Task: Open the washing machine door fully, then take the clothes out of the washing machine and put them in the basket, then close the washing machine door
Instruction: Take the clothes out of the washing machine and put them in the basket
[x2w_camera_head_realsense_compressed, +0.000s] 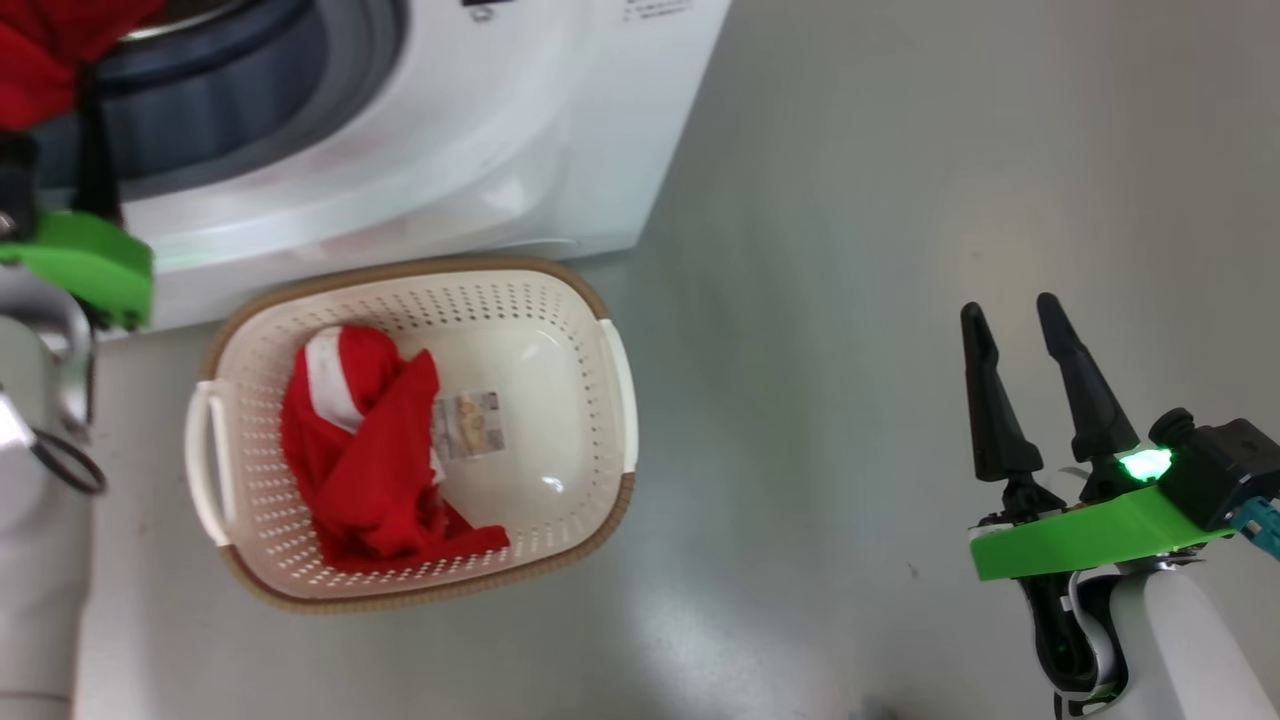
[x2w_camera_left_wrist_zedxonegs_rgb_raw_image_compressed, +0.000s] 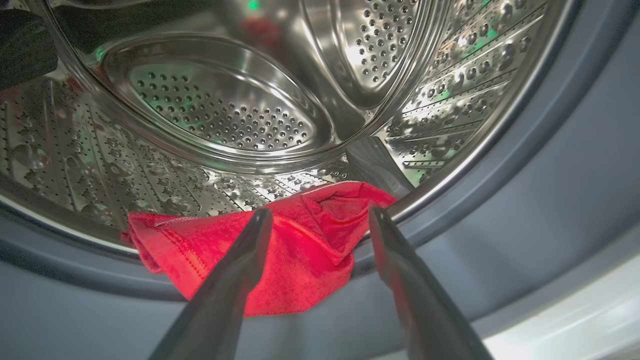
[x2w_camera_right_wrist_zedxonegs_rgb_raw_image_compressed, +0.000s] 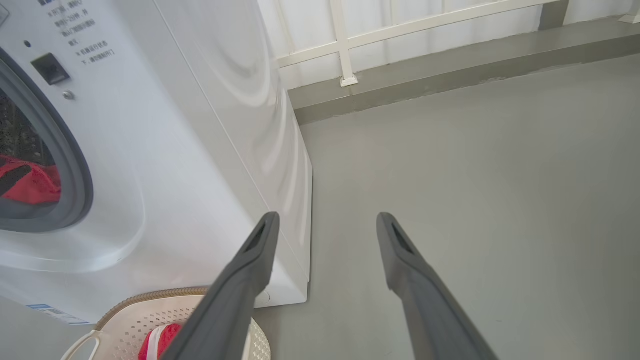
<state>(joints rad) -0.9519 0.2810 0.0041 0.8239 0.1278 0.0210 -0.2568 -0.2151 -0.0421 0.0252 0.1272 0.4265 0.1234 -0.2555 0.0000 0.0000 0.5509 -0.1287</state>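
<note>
A red garment (x2w_camera_left_wrist_zedxonegs_rgb_raw_image_compressed: 300, 270) drapes over the lower lip of the steel drum (x2w_camera_left_wrist_zedxonegs_rgb_raw_image_compressed: 225, 115) of the washing machine (x2w_camera_head_realsense_compressed: 480, 130), onto its grey-blue rubber ring (x2w_camera_left_wrist_zedxonegs_rgb_raw_image_compressed: 550, 200). The left gripper (x2w_camera_left_wrist_zedxonegs_rgb_raw_image_compressed: 320, 215) reaches into that opening, fingers spread wide either side of the cloth, not pinching it. Just in front of the washing machine sits the basket (x2w_camera_head_realsense_compressed: 560, 300), holding a red-and-white garment (x2w_camera_head_realsense_compressed: 370, 460). Well off to the washing machine's side, above the floor (x2w_camera_head_realsense_compressed: 850, 300), the right gripper (x2w_camera_head_realsense_compressed: 1010, 310) hangs wide open, empty.

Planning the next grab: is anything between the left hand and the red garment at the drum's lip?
Nothing visible does. The open left hand points straight at the red garment, which drapes over the grey rubber ring.
</note>
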